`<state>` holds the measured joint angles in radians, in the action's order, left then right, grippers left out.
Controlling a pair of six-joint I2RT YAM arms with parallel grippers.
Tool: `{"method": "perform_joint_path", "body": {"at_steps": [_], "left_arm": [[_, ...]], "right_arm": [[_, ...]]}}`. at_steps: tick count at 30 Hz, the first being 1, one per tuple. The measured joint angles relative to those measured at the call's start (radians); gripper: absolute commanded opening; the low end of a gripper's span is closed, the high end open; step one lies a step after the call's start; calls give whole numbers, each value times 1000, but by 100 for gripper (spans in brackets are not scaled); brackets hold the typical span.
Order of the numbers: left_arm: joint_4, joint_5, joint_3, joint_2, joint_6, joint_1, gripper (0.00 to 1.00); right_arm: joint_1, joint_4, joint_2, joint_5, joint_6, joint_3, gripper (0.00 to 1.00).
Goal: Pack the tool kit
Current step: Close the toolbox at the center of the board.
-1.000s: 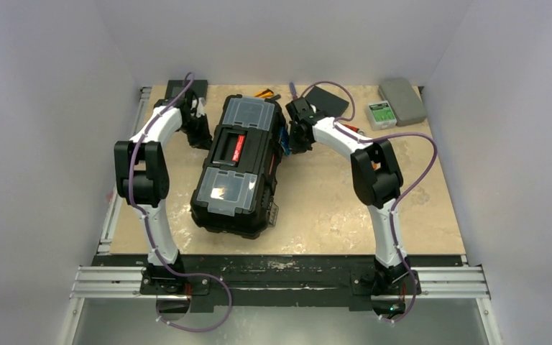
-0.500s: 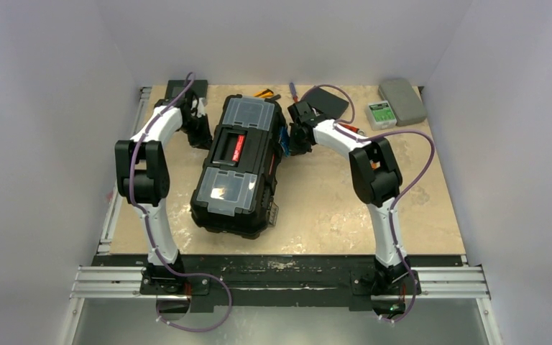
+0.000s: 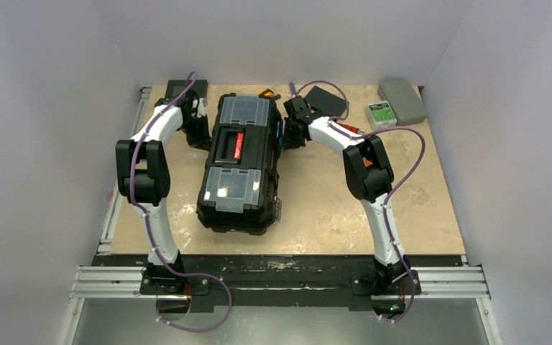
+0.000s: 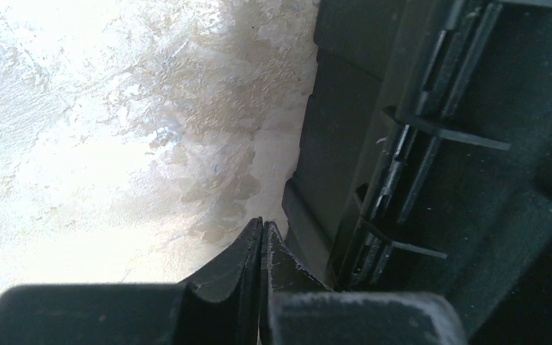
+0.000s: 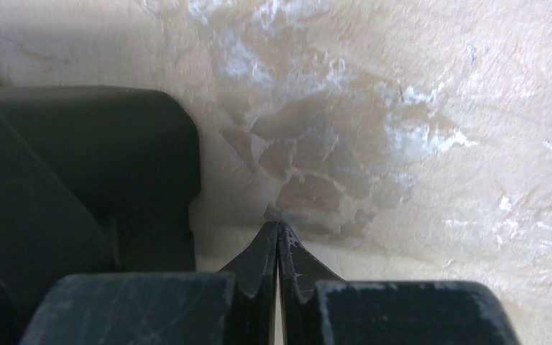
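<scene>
The tool kit (image 3: 238, 167) now lies square on the tabletop (image 3: 330, 208), no longer skewed. The left hand (image 4: 261, 241) and right hand (image 5: 278, 241), both pressed together and empty, seemingly nudge its sides.

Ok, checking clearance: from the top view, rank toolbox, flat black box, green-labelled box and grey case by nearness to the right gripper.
1. toolbox, alongside, left.
2. flat black box, just behind.
3. green-labelled box, farther right.
4. grey case, back-right corner.

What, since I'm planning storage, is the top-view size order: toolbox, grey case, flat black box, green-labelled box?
1. toolbox
2. grey case and flat black box: too alike to rank
3. green-labelled box
</scene>
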<state>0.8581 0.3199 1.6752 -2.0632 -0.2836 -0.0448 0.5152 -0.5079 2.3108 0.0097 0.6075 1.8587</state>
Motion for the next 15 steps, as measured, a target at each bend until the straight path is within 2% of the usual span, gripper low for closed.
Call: {"method": "perform_joint_path", "body": {"at_steps": [10, 13, 15], "left_arm": [[25, -13, 14, -5, 15, -3, 0], [26, -6, 13, -4, 7, -3, 9], [19, 18, 4, 0, -10, -3, 21]], "right_arm": [[0, 52, -5, 30, 3, -14, 0], [3, 126, -54, 59, 6, -99, 0], [3, 156, -111, 70, 9, -181, 0]]}}
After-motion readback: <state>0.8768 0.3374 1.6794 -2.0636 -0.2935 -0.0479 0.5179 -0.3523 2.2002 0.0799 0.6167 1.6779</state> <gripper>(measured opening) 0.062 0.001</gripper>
